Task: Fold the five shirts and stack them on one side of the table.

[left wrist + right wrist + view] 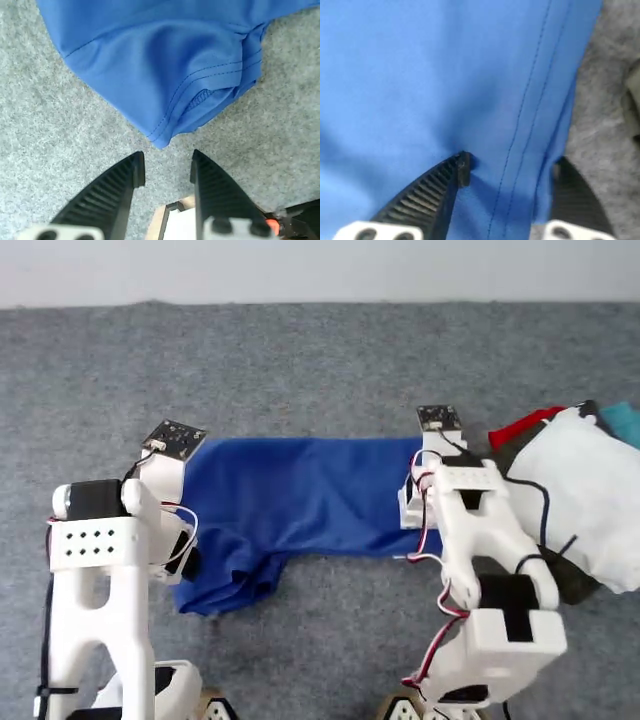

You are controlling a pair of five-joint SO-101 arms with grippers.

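A blue shirt lies flat across the middle of the grey carpet, with a bunched sleeve at its near left. My left gripper is open over bare carpet, just short of a folded corner of that blue shirt. The left arm stands at the shirt's left edge. My right gripper is open astride the stitched hem of the blue shirt; one finger presses on the cloth. The right arm stands at the shirt's right edge.
A heap of other shirts sits at the right: a white one on top, with red, teal and dark cloth beneath. Grey carpet stretches behind the blue shirt.
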